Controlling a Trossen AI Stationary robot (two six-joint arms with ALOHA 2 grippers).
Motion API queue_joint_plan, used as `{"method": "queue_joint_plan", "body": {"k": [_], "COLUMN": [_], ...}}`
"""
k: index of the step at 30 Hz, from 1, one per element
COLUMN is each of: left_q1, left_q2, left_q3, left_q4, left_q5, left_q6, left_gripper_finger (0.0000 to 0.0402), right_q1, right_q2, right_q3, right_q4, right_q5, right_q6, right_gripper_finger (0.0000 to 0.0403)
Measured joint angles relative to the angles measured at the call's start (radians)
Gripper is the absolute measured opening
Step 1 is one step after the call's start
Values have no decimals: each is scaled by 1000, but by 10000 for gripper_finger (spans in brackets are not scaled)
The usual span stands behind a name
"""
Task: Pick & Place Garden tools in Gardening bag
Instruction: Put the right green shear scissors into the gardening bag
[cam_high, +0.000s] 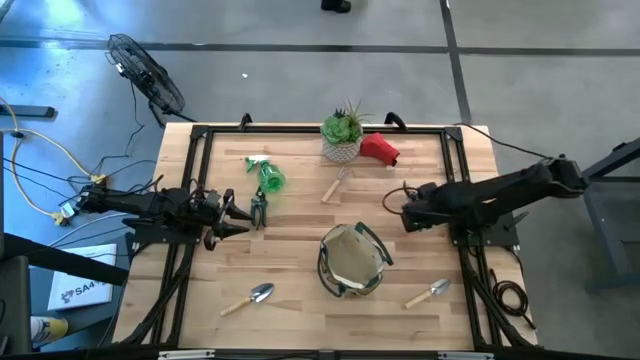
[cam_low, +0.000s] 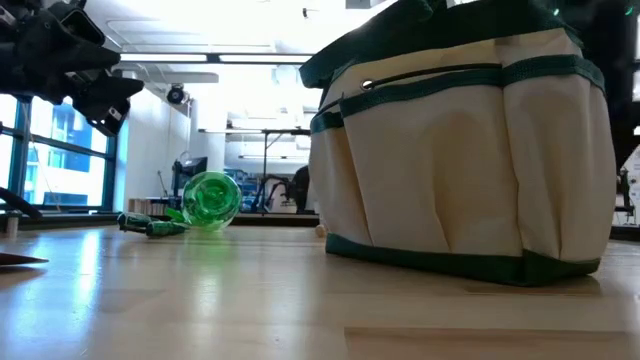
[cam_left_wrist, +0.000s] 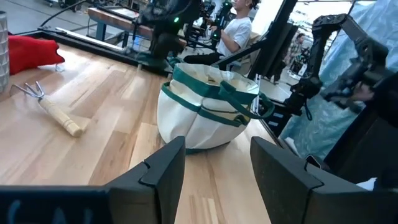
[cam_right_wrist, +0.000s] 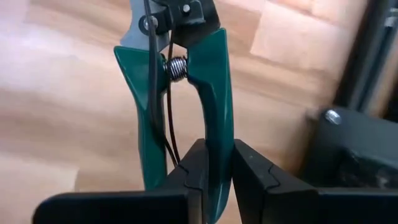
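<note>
Your right gripper (cam_right_wrist: 211, 171): fingers clamped on one green handle of a pruner (cam_right_wrist: 180, 93), right of the bag (cam_high: 351, 262) at table centre. Your left gripper (cam_left_wrist: 214, 165): jaws parted, empty, beside second pruner (cam_high: 258, 207).

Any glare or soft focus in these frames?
Low view: bright backlight from the windows behind, gardening bag looms close, green spray bottle slightly soft. Right wrist view: pruner in the right claw is close, table behind blurred. High view: evenly lit.
</note>
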Motion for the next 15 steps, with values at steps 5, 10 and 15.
{"method": "queue_joint_plan", "body": {"k": [5, 10, 15], "left_q1": [0, 0, 0], "left_q2": [0, 0, 0], "left_q3": [0, 0, 0], "left_q4": [0, 0, 0], "left_q5": [11, 10, 10], "left_q6": [-56, -68, -76], "left_gripper_finger": [180, 180, 180], "right_q1": [125, 256, 389], "right_q2": [-61, -53, -6], "right_q3": [115, 248, 365], "right_q4": [-2, 16, 171], "right_q5": [109, 153, 85], "right_q6": [10, -57, -255], "right_gripper_finger": [35, 35, 35]}}
